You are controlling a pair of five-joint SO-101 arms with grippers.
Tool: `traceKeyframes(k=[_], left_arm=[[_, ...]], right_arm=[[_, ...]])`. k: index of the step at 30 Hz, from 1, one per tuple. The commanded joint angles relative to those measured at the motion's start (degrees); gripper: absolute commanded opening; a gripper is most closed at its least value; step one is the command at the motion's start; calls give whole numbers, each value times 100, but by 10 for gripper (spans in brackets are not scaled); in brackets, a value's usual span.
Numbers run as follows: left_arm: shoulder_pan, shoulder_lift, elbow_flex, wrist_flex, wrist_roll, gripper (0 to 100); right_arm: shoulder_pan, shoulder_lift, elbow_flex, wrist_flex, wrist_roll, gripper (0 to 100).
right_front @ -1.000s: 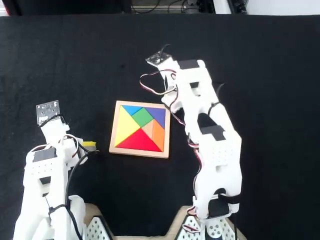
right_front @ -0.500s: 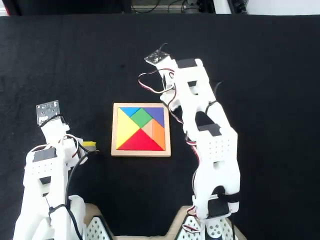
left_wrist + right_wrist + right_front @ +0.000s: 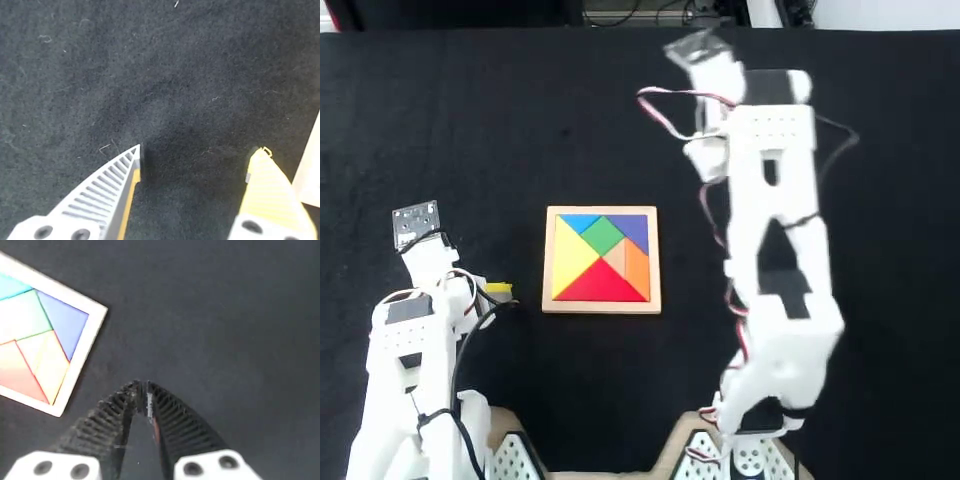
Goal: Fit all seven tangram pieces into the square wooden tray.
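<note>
Square wooden tray [image 3: 601,309] mid black cloth table [image 3: 470,120], seven coloured tangram pieces [image 3: 600,258] seated inside, no gaps visible. Right gripper [image 3: 145,395] pinched together, empty, off tray corner. Left gripper [image 3: 198,150] spread apart, empty, beside tray. Looks finished; calls next only for parking arms.

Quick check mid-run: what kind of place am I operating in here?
Probably a robotics lab bench or hobby workstation: a table under black cloth, a wooden tangram tray, and loose cables behind the far edge.

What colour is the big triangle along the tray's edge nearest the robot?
The triangle is red, clearest in the high view.
</note>
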Motion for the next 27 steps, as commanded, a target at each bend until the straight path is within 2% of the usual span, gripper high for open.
traceKeyframes(k=[1,4,9,13,19,23,27], left_arm=[[66,-53,-286,35,-53,332],[75,-53,-409,26,-53,332],[31,-53,-1525,211,-62,332],[321,-53,-2633,1108,-62,332],[418,-62,-4505,2532,-62,332],[418,-316,-5710,3191,-62,332],[462,-985,-6158,3411,-62,334]], right_arm=[[360,-1341,760,167,-202,11],[527,-2255,1490,167,-193,11],[721,-4013,2492,167,-193,11],[686,-5262,3433,26,-193,11],[730,-6870,4998,-993,-246,11],[730,-7749,5341,-1538,-484,18],[703,-8101,5358,-1512,-976,155]])
